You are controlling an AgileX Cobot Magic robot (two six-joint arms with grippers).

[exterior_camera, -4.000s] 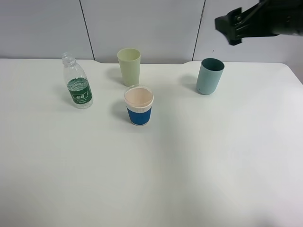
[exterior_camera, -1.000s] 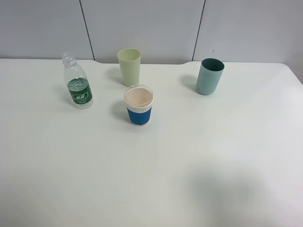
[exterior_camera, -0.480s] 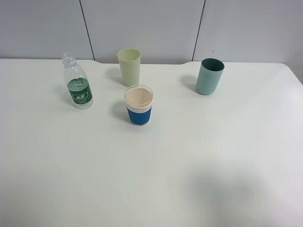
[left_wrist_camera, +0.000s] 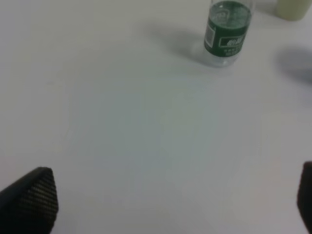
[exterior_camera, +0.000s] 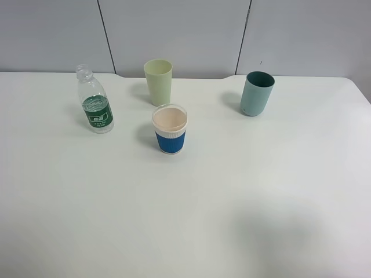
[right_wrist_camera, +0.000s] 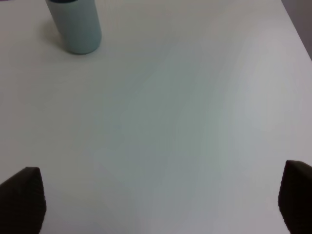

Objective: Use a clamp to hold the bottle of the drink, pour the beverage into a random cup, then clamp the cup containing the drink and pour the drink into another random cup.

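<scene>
— So, where does everything sit on the table point(exterior_camera: 191, 220) from the high camera?

— Taking the blue-sleeved paper cup point(exterior_camera: 170, 129) as the dial's centre, the bottle point(exterior_camera: 94, 100) stands upright at about ten o'clock, well apart from it, with clear liquid point(exterior_camera: 99, 125) showing below its dark green label. The pale yellow-green tumbler point(exterior_camera: 158, 81) stands at twelve, near but not touching. The teal cup point(exterior_camera: 257, 93) is out at about two o'clock, well apart from the rest. All four stand upright.

— And your grippers?

— Neither shows in the high view. My left gripper point(left_wrist_camera: 170, 200) hangs over bare table with its fingers point(left_wrist_camera: 30, 201) spread wide, only the dark tips showing at the two edges of the wrist picture. Nothing is between them. The bottle point(left_wrist_camera: 226, 30) is ahead of it, well apart, and a sliver of the tumbler point(left_wrist_camera: 294, 9) shows just past the bottle.

— The right one?

— My right gripper point(right_wrist_camera: 161, 200) is wide too, its fingertips point(right_wrist_camera: 22, 200) at the picture's edges with only bare table between them. The teal cup point(right_wrist_camera: 75, 25) stands ahead of it, well apart.

— Anything in the paper cup?

— I see its pinkish-beige inside and white rim; I cannot tell whether there is liquid in it.
</scene>
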